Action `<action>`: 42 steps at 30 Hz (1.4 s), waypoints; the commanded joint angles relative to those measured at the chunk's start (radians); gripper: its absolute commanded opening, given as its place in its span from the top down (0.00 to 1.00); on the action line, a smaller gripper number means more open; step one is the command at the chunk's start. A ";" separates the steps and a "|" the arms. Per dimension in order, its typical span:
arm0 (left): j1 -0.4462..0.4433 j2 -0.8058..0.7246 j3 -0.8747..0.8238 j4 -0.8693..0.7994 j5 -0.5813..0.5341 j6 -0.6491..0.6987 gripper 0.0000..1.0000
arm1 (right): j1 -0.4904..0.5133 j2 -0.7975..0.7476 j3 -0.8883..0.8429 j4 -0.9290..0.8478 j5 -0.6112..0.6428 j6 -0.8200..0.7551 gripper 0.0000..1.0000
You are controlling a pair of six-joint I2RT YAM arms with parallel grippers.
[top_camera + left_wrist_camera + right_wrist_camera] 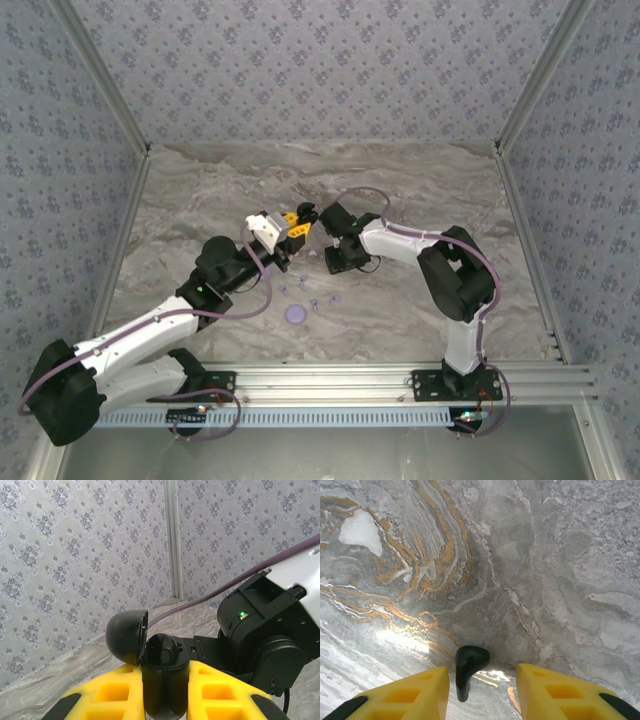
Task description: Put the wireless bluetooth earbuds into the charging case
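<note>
Left hand (165, 670) was clamped on the open black charging case (161, 652), held above the bench (420, 190). Right hand (482, 672) stood parted around a black earbud (470, 661), with gaps on either side.

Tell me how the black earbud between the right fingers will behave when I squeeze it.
The black earbud looks glossy and rounded at the head, so it may slip or twist between the right gripper fingers. It is small with a thin stem, so probably light and stiff. The wider gap on one side could let it be nudged sideways.
</note>
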 commanded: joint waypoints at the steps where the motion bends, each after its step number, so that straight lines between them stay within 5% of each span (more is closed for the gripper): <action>1: -0.007 -0.011 0.008 0.023 -0.009 0.011 1.00 | 0.006 0.025 0.045 -0.024 -0.005 0.003 0.60; 25: -0.006 -0.003 0.007 0.023 -0.015 0.012 1.00 | 0.018 0.041 0.055 -0.041 -0.006 0.003 0.77; 31: -0.006 0.012 0.007 0.044 -0.003 -0.003 1.00 | -0.011 -0.108 0.012 -0.026 0.022 0.002 0.77; 42: -0.007 0.158 0.054 0.148 0.085 -0.077 1.00 | -0.179 -0.626 -0.124 0.100 -0.056 0.010 0.78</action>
